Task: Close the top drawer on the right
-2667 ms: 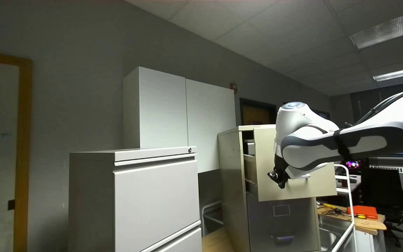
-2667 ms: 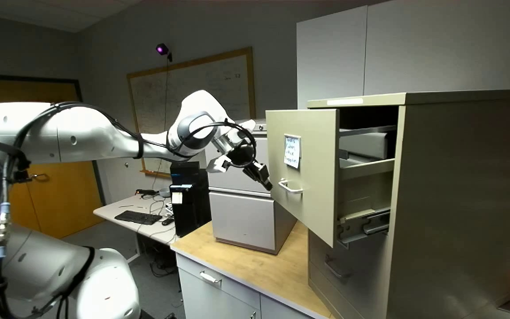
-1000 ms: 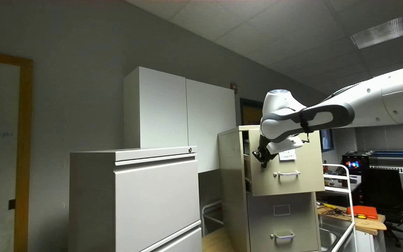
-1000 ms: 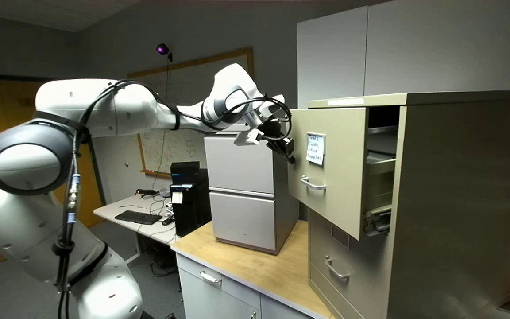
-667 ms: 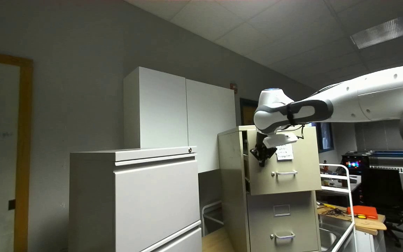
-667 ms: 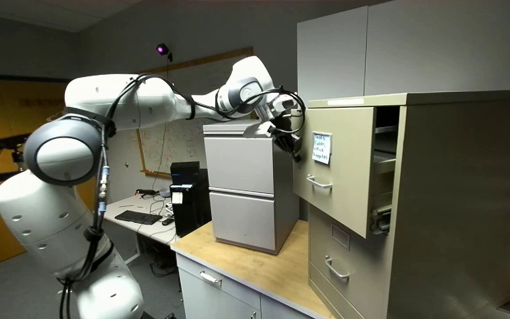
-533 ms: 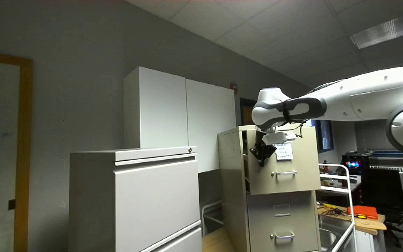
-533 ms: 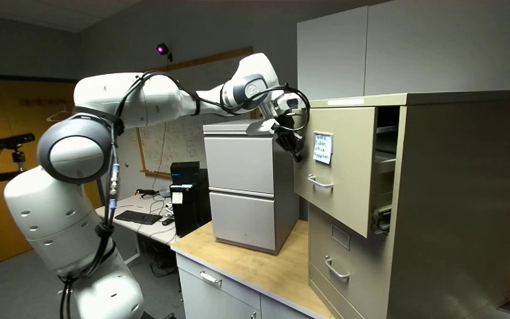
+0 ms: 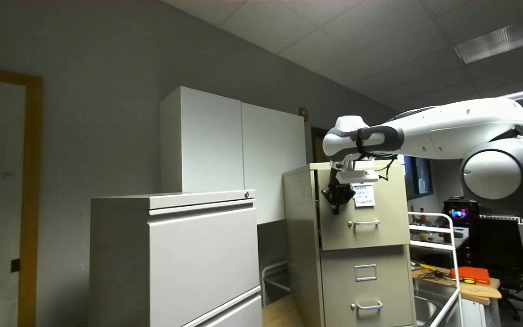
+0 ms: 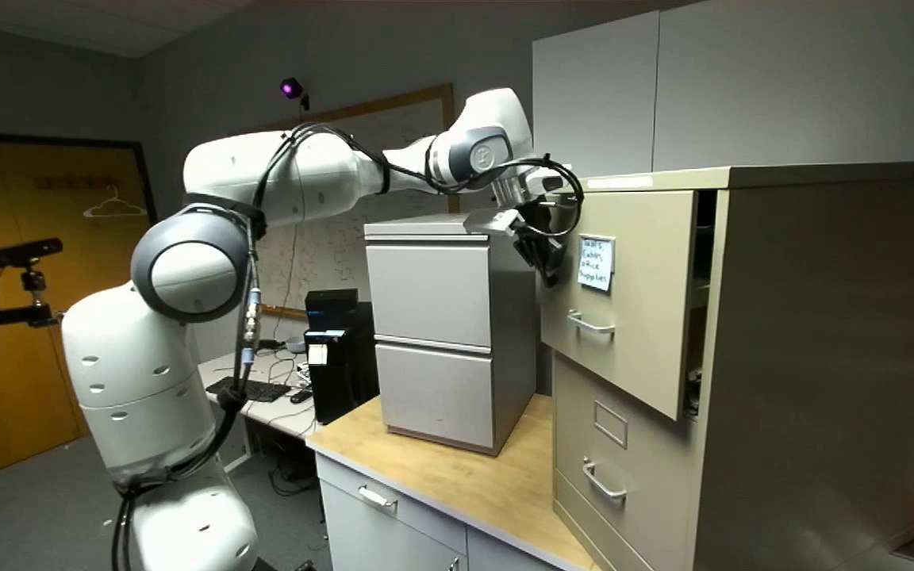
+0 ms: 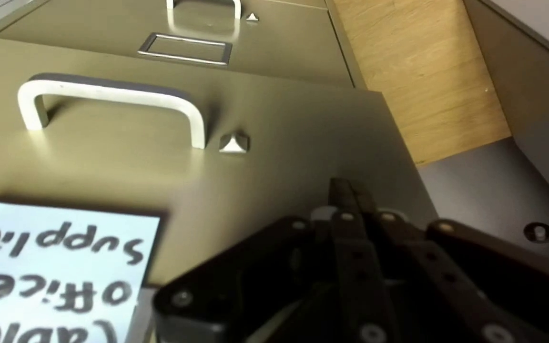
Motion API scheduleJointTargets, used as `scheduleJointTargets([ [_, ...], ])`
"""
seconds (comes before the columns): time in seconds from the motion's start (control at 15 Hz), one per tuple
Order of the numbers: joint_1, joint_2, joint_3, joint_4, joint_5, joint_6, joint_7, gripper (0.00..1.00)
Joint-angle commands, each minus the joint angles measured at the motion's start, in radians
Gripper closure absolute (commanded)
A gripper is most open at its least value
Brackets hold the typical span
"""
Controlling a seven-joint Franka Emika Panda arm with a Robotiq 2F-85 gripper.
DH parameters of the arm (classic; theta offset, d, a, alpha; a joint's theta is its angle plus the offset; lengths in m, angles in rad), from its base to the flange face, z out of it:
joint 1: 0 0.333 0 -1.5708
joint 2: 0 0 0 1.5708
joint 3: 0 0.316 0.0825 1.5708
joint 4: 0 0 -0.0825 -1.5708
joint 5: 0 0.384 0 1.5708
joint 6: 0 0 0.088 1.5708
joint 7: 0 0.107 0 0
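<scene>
The top drawer's beige front shows in both exterior views (image 9: 391, 200) (image 10: 651, 309) and fills much of the wrist view (image 11: 284, 124). It stands slightly out from the tall cabinet (image 10: 830, 341), with a narrow dark gap along its side. Its pale handle (image 9: 367, 223) (image 11: 112, 91) is below a handwritten label (image 10: 596, 262) (image 11: 60, 267). My gripper (image 9: 336, 211) (image 10: 551, 281) is shut and empty, its fingertips together in the wrist view (image 11: 349, 183). The fingertips are at the drawer front, beside the label and above the handle, apparently touching it.
A lower beige drawer (image 9: 366, 281) is shut beneath. A pale grey cabinet (image 9: 202, 259) (image 10: 429, 293) stands beside the beige one on a wooden counter (image 10: 457, 476). White wall cupboards (image 9: 270, 154) hang behind. A white rail (image 9: 452, 254) stands near a sink.
The top drawer has slid inward from far open to a narrow gap. My arm has stretched toward the cabinet, and the shut gripper has moved with the drawer front and higher on it.
</scene>
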Motion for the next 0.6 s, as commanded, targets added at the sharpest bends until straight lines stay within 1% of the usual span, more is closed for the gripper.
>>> scheduleJointTargets([
  [0.0, -0.015, 0.169, -0.02, 0.15, 0.008, 0.161, 0.021, 1.0],
  [0.33, -0.024, 0.243, -0.026, 0.218, 0.015, 0.185, 0.018, 1.0],
  [0.4, -0.027, 0.249, -0.027, 0.239, 0.038, 0.132, 0.004, 1.0],
  [0.53, -0.031, 0.263, -0.029, 0.263, 0.029, 0.094, 0.001, 1.0],
])
